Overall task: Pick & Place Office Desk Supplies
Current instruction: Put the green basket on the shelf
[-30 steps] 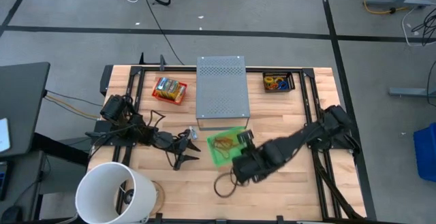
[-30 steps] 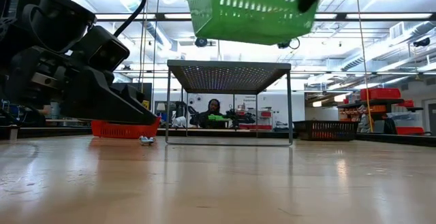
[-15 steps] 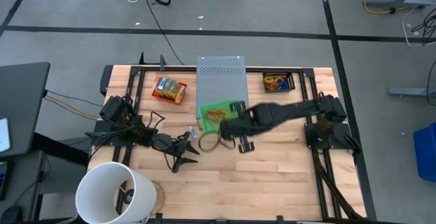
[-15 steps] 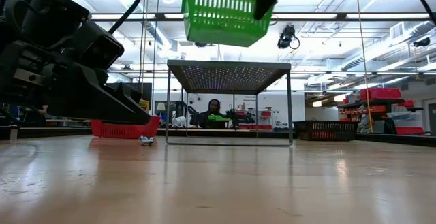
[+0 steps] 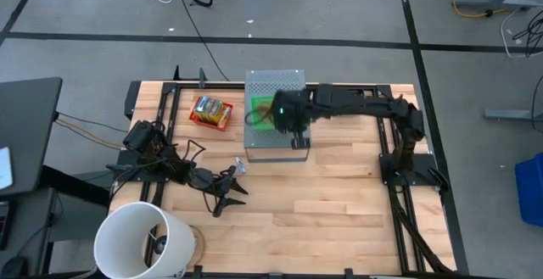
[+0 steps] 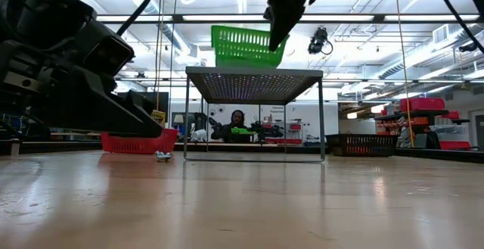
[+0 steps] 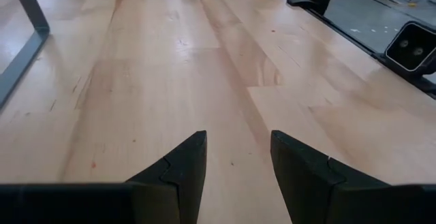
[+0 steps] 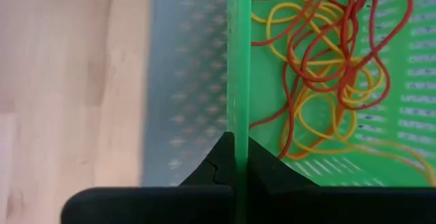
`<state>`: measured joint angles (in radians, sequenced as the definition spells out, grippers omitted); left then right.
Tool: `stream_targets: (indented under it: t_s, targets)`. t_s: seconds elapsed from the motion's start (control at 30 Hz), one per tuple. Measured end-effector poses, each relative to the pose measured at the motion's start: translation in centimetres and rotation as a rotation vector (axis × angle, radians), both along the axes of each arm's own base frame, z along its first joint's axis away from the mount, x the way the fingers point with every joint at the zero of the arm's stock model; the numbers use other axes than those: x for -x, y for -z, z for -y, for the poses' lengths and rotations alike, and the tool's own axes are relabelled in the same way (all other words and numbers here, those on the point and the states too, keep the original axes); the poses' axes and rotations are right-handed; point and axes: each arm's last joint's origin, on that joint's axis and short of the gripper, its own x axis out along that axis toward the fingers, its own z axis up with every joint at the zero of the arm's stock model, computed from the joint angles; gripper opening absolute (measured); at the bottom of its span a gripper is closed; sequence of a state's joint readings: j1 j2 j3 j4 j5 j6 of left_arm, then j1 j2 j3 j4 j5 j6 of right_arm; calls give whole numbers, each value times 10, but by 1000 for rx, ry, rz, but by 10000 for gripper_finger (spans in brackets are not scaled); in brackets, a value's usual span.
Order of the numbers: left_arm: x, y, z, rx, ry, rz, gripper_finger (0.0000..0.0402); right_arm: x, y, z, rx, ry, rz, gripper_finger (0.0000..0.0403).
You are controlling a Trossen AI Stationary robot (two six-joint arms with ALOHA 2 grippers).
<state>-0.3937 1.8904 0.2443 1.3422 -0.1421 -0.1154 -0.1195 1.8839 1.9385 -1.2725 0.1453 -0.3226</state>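
The right gripper (image 8: 234, 157) pinches the wall of a green basket (image 8: 354, 81) of orange and yellow rubber bands (image 8: 320, 54), holding it just above the grey perforated box (image 5: 273, 135), while the left gripper (image 7: 235, 166) hovers half open over bare tabletop (image 7: 204, 67).

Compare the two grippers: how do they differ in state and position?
The right gripper is shut on the green basket wall, held above the grey perforated box; the left gripper is open, holds nothing and sits low over bare table. Both have dark fingers.
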Motion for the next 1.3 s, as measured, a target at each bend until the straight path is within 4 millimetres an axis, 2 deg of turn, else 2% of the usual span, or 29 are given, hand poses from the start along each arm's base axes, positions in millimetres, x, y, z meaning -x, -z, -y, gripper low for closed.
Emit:
stream_targets:
  t_s: [0.3,0.53,1.0,1.3]
  targets:
    - [0,0,1,2,-13,0,169,8,-2,66,-10,27,63,1]
    - [0,0,1,12,-15,-1,169,16,3,103,-5,48,83,1]
    - [-1,-3,2,38,-16,27,169,10,26,134,8,22,40,1]
    - [-2,-4,2,39,-15,28,169,10,29,134,42,14,12,5]
